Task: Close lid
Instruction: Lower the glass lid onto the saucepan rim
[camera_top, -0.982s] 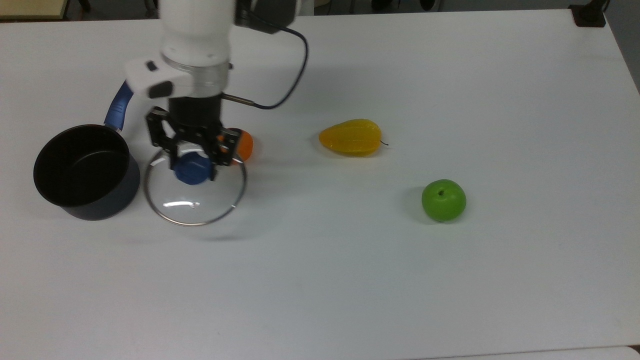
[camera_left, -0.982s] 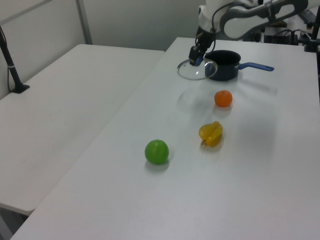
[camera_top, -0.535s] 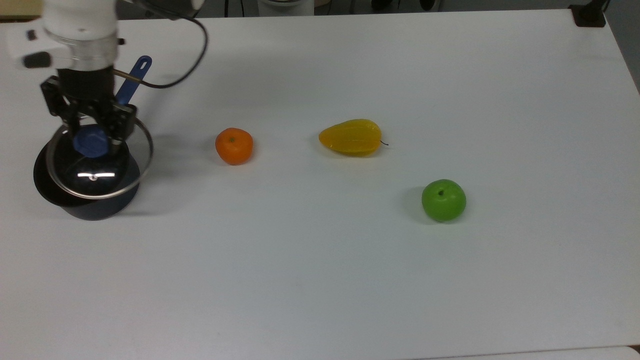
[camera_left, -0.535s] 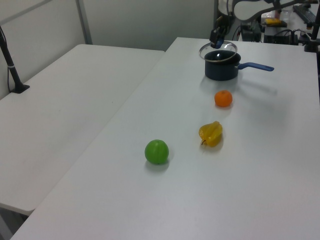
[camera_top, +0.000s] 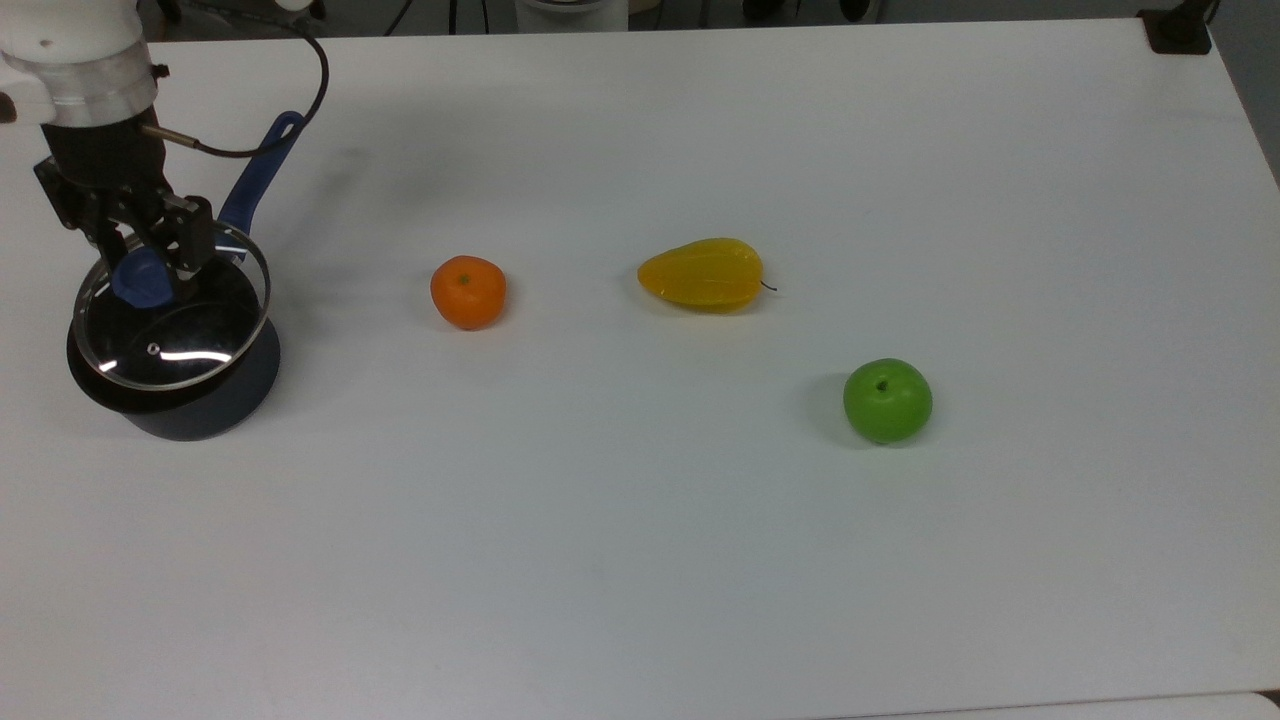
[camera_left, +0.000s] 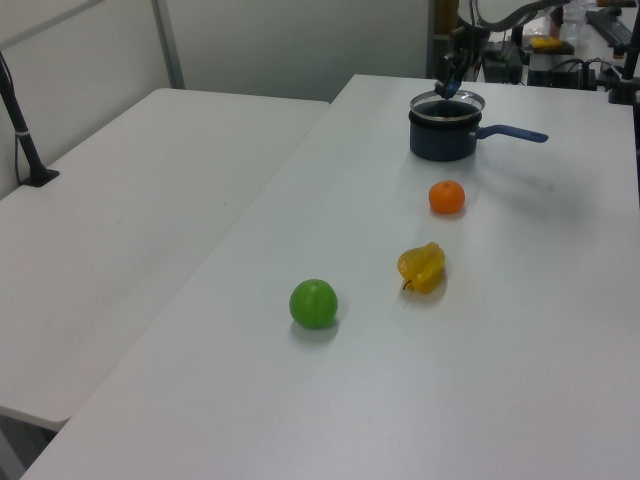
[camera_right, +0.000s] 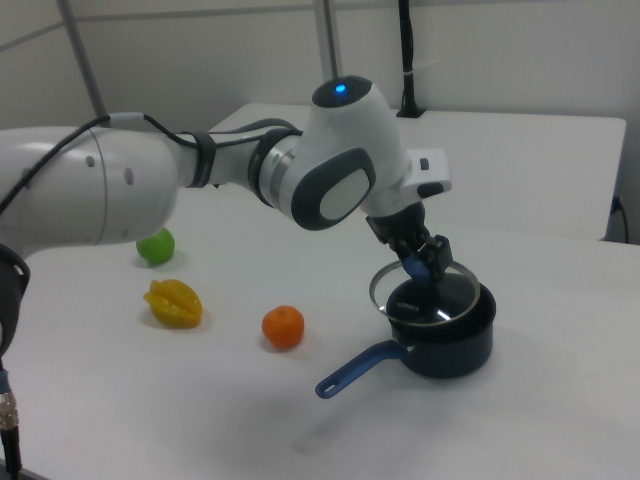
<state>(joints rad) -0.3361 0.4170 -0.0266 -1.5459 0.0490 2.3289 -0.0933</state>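
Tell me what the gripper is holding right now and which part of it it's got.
The gripper holds the glass lid by its blue centre knob, fingers closed on either side of the knob, with the lid over the dark saucepan.

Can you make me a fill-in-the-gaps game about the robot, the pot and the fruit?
1. The gripper holds the lid by its ____ knob.
2. The lid hangs over the dark ____.
3. The fruit nearest the pot is the ____.
4. The apple is coloured ____.

Missing words: blue; pot; orange; green
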